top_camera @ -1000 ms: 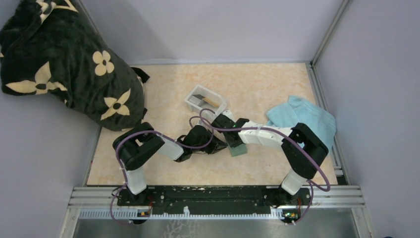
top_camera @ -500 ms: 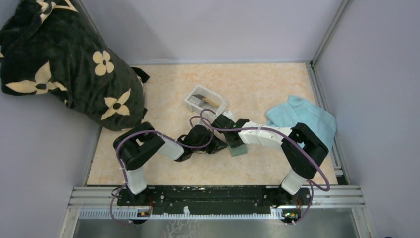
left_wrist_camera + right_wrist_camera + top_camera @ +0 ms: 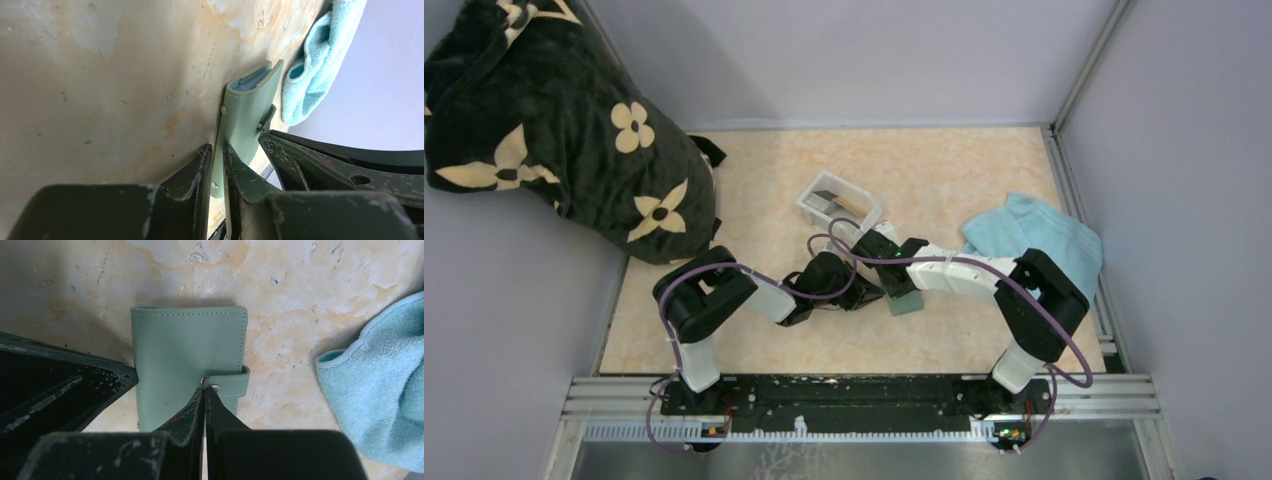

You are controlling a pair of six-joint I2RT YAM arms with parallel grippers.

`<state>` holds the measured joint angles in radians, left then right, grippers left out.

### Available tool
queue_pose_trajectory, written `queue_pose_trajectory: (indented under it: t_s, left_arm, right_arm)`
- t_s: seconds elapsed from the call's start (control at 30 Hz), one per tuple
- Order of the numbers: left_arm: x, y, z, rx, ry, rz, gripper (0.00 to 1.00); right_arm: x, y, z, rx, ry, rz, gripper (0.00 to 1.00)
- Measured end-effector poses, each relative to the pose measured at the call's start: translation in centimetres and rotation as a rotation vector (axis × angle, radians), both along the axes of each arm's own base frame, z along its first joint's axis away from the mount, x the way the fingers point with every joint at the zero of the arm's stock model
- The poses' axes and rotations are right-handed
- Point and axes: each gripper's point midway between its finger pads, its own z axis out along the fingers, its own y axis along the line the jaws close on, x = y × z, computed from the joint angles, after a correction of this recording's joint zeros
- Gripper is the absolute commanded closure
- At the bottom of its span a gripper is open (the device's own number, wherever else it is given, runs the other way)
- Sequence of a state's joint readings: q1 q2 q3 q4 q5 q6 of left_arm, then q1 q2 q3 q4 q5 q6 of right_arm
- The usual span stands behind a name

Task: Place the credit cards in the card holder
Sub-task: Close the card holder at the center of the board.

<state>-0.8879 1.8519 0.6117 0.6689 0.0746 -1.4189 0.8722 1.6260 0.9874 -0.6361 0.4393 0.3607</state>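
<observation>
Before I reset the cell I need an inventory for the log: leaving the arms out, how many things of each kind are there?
Black fabric with cream flowers: 1
Light blue terry towel: 1
White plastic tray: 1
Grey-green folding card holder: 1
Thin cards in the tray, one dark, one orange: 2
Total: 6

This is looking like a lab test cell: plain lilac walls are enclosing the marbled table, an aluminium rail running along six o'clock.
</observation>
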Motion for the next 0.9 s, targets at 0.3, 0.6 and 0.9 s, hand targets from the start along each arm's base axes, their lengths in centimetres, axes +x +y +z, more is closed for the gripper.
queue_pose_trajectory:
  t_s: [0.3, 0.6, 0.9]
  left_arm:
    - [-0.01, -0.23, 0.0, 0.0, 0.0, -0.004, 0.78]
    - [-0.04, -0.24, -0.01, 0.0, 0.0, -0.004, 0.78]
    - [-0.03, -0.24, -0.01, 0.0, 0.0, -0.004, 0.78]
  right_arm:
    - [0.29, 0.57, 0.53, 0.023, -0.008, 0.0, 1.0]
    - [0.15, 0.62, 0.4, 0.028, -0.002, -0.003, 1.0]
    - [0.38, -0.01, -0.19, 0.036, 0.002, -0.027, 1.0]
